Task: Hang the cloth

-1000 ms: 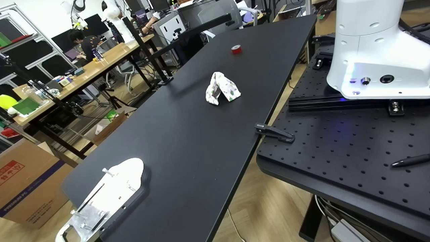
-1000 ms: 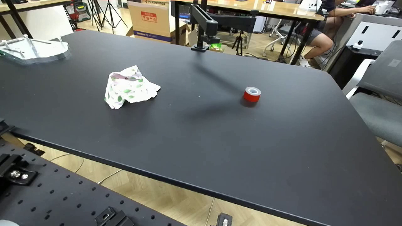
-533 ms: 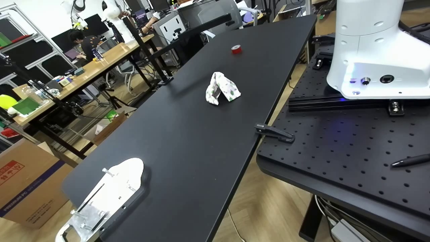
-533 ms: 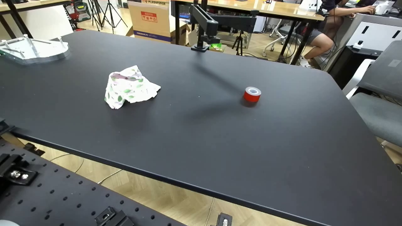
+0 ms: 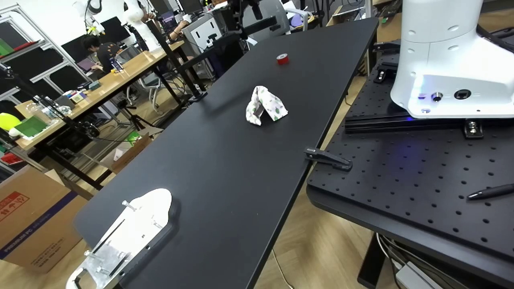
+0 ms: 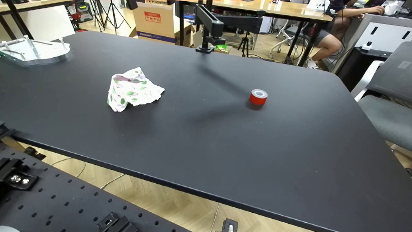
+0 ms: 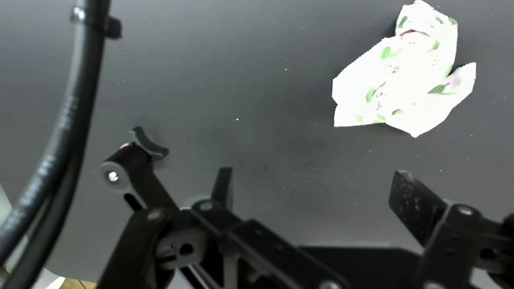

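Wrist view, left to right: my thick black rubbery cable curves down the left side. Then a black jointed bracket with a curved tip; can't tell whose. Then my black metal 2-finger gripper, jaws spread wide, the matte black flat table showing through the gap. The crumpled white cloth with green leaf print lies toward the upper right, apart from my fingers.

In an exterior view, left to right: silver metal plate with bolts standing up, on the table's near end; black metal post with a jointed side arm, upright at the far edge. My gripper hangs in at the top of the frame, well above the table, cut off, overlapping the side arm; can't tell if they touch. Cloth rests on the table, tented, middle raised. A red tape roll with a pale top sits near it, farther back. A black plastic clamp bridges the table edge and a black perforated board. My white rounded base stands upright there, cut by the frame's top. A black pen-like rod lies on the board.

In an exterior view, my 2 dark fingertips poke in at the top edge, apart.
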Robot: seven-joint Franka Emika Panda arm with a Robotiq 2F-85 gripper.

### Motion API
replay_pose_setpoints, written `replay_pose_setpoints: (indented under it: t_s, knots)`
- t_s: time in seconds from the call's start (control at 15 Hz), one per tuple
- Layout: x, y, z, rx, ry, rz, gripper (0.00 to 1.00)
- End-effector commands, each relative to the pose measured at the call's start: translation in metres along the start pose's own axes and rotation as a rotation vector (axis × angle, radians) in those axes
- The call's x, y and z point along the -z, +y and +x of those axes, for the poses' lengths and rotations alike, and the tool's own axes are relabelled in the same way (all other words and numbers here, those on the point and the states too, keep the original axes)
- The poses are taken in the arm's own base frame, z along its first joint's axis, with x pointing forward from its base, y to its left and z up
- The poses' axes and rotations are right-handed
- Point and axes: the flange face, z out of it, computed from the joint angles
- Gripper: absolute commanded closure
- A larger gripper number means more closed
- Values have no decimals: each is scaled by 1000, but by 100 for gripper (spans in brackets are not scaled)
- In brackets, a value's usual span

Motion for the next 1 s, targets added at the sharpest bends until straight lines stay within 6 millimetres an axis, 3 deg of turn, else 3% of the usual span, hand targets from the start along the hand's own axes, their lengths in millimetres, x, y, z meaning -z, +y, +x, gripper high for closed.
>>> replay_pose_setpoints:
  t_s: [0.0,0.47,0.53,0.87,0.93]
  knots:
    - [-24,-33,-5,-89,-18,6,0]
    - [-71,-77,-28,-46,-178,59,0]
    - [-63,-70,-22,-33,-144,47,0]
    - [-68,-72,-23,-28,-155,50,0]
    - [-64,-65,-22,-52,-131,39,0]
